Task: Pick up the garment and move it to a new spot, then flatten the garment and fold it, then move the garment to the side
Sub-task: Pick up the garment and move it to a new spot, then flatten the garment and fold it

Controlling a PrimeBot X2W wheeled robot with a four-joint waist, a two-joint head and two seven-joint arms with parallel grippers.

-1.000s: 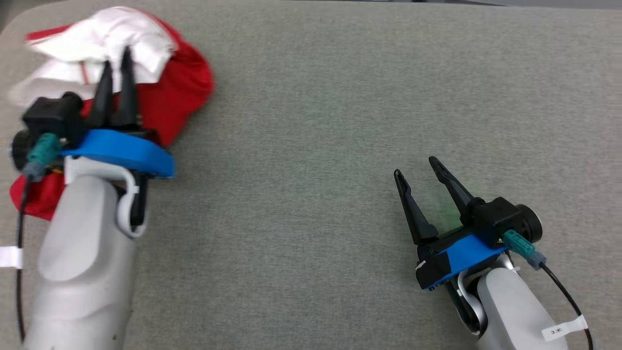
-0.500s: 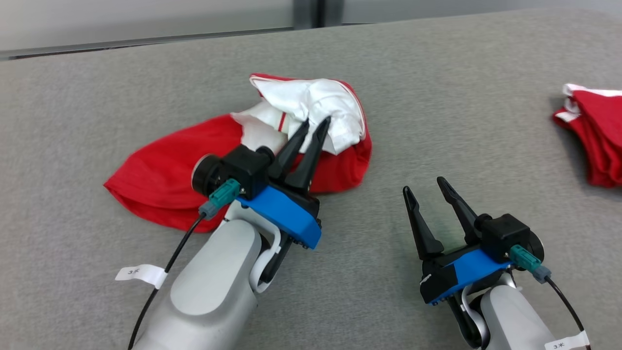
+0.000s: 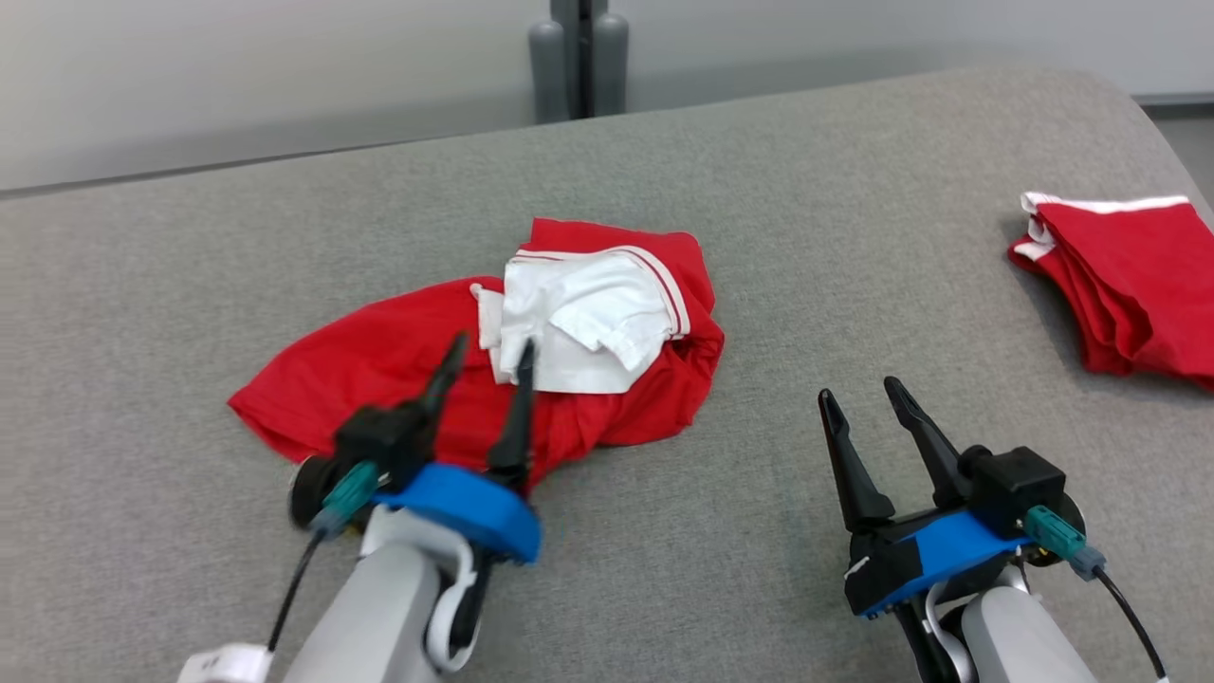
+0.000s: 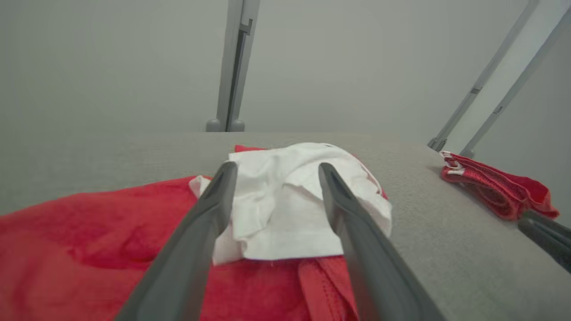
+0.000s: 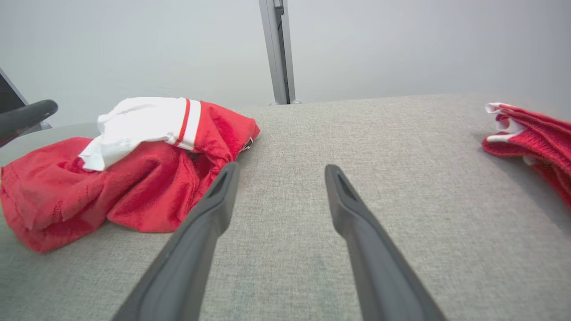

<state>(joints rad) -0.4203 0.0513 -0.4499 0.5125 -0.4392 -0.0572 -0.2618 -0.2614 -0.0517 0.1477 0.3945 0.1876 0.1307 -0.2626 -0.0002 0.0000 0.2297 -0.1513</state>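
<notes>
In the head view the red garment (image 3: 332, 370) lies crumpled near the middle of the grey cloth-covered table (image 3: 854, 237), a white panel (image 3: 588, 332) bunched on top of it. The left gripper (image 3: 493, 346) hovers at its near edge with both fingers spread and nothing between them. The right gripper (image 3: 862, 391), equally wide and empty, is over bare table well to the right. A folded red garment (image 3: 1129, 285) sits by the far right edge. In the left wrist view the two spread fingers frame the white panel, though whether their tips touch the cloth cannot be told. In the right wrist view the open fingers point across bare table, with the heap to their left and the folded piece at the right margin. The main risk is the bunching: a pinch here may catch several layers at once, or only the loose white flap, so the piece would rise as a wad rather than open out for flattening. The mesh-like fabric could also snag on a fingertip, and spreading too far right might disturb the folded piece.
</notes>
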